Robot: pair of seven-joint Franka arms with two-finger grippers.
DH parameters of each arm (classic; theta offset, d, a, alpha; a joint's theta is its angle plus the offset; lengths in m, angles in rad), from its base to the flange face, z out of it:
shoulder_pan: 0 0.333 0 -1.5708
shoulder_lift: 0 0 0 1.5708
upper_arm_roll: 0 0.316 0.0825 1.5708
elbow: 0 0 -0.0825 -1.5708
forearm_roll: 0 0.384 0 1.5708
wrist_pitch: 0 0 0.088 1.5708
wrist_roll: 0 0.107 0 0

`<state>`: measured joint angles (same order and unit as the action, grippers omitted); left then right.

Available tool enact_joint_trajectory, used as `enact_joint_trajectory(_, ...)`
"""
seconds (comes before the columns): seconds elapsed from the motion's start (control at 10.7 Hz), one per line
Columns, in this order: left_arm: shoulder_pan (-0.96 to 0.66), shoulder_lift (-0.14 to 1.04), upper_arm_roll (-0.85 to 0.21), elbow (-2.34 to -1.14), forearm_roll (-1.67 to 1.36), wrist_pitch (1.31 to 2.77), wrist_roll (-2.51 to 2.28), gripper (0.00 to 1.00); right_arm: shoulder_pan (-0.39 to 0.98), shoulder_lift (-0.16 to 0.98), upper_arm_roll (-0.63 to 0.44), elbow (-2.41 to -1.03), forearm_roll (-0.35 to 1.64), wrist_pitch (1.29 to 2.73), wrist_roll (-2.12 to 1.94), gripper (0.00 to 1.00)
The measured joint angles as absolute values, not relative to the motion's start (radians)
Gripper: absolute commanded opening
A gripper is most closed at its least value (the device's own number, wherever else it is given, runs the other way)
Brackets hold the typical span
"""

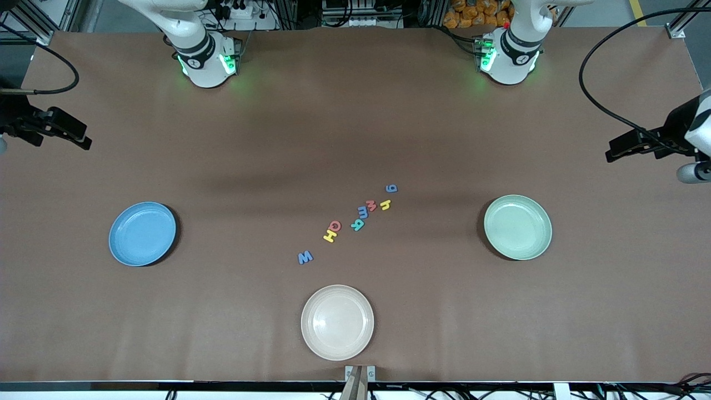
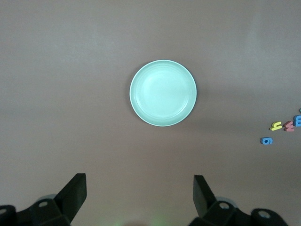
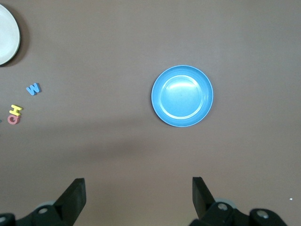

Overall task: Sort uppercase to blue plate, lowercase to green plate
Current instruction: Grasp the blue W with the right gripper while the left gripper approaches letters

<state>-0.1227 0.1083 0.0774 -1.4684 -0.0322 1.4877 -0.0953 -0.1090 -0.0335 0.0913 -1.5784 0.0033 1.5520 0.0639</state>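
While both my arms wait high at the ends of the desk (image 1: 355, 128), nothing is in my grasp. My left gripper (image 2: 140, 193) hangs over bare desk at the left arm's end, jaws spread wide apart, and the left wrist view looks straight down on the green plate (image 2: 162, 93), which holds nothing. My right gripper (image 3: 139, 194) hangs over the right arm's end, jaws just as wide and holding nothing, with the blue plate (image 3: 182, 96) below it, also bare.

Between the two plates the letters lie in a slanting line on the desk. Nearest the front camera is the dark blue W (image 1: 305, 257). Then come the yellow H (image 1: 330, 236) and red Q (image 1: 335, 225), touching each other. The teal R (image 1: 357, 225) follows, then the light blue m (image 1: 362, 211), the red m (image 1: 371, 205), the yellow h (image 1: 386, 204), and farthest from the front camera, toward the green plate, the dark blue g (image 1: 391, 188).

A cream plate (image 1: 337, 322) sits nearest the front camera, also with nothing on it.
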Motion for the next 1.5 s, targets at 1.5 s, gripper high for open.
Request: enact_joint_trajectory(1.5, -0.135, 0.097, -0.258, -1.876, -0.025, 1.874, -0.076, 1.0, 0.105, 0.333, 0.088, -1.611, -0.026, 1.923, 0.633, 1.0)
